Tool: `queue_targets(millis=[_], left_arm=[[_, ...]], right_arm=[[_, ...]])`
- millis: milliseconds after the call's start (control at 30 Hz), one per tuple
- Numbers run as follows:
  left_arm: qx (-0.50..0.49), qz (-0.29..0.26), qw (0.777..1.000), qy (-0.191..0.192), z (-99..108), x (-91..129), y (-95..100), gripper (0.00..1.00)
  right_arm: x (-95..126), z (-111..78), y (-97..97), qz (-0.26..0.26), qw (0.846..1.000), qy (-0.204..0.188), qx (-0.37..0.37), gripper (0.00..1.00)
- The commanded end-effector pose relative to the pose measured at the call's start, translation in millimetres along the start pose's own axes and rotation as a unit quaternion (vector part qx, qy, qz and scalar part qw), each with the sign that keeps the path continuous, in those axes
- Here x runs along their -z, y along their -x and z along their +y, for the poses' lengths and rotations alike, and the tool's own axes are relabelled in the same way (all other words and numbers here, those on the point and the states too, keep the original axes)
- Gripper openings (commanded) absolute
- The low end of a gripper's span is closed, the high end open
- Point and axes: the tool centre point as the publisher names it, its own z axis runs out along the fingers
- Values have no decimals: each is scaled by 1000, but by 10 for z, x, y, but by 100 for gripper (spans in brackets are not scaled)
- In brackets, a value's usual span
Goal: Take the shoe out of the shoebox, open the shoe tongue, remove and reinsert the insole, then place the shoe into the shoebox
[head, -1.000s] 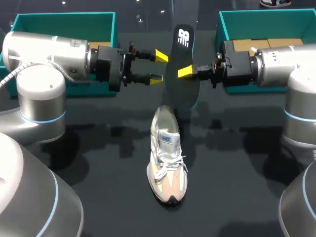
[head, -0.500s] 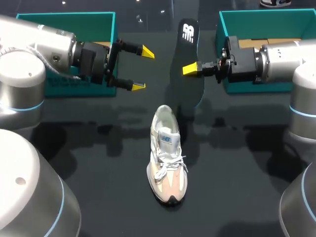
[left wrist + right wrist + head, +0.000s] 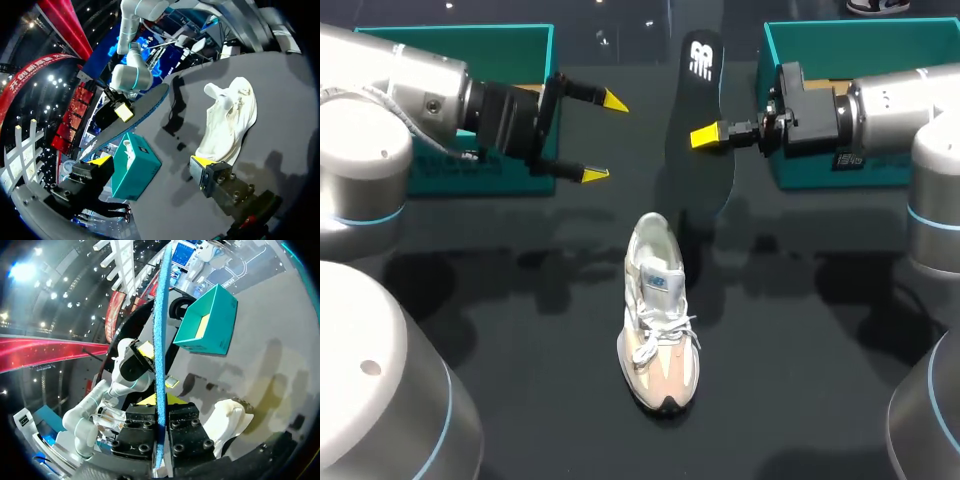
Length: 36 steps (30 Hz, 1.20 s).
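A white and beige shoe lies on the dark table, toe toward the front edge; the left wrist view has the shoe ahead of its fingers. My right gripper is shut on a black insole, held up roughly flat above the table behind the shoe's heel. In its own view the insole's blue edge runs straight out from the right gripper. My left gripper hangs open to the left of the insole, apart from it. The left gripper has nothing between its fingers.
Two teal shoeboxes stand at the back: one behind my left arm, one behind my right arm with brown cardboard inside. Dark table surface spreads around the shoe.
My left gripper has opened wide and drawn back to the left, away from the insole. My right gripper still holds the insole and has shifted slightly right.
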Motion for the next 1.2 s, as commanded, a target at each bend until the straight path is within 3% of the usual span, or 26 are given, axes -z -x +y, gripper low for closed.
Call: queue_targets(millis=[33, 133, 267, 367, 800, 967, 1200], left_arm=[[140, 79, 982, 99, -147, 135, -67, 100], [166, 103, 972, 133, -166, 171, -165, 100], [231, 146, 951, 145, -198, 238, -283, 100], [253, 143, 940, 180, -217, 284, -334, 100], [253, 143, 940, 180, -217, 284, -334, 100], [316, 169, 909, 214, -218, 192, -510, 100], [359, 178, 884, 240, -235, 197, -766, 100]], right_arm=[[47, -11, -35, -22, 1000, -4, 15, 0], [39, -16, -5, -31, 999, -5, 44, 0], [39, -53, 36, -37, 995, -4, 88, 0], [16, -82, 108, -30, 994, -15, 108, 0], [16, -82, 108, -30, 994, -15, 108, 0], [-48, -139, 213, -26, 990, -15, 137, 0], [-173, -147, 290, -5, 988, -22, 156, 0]])
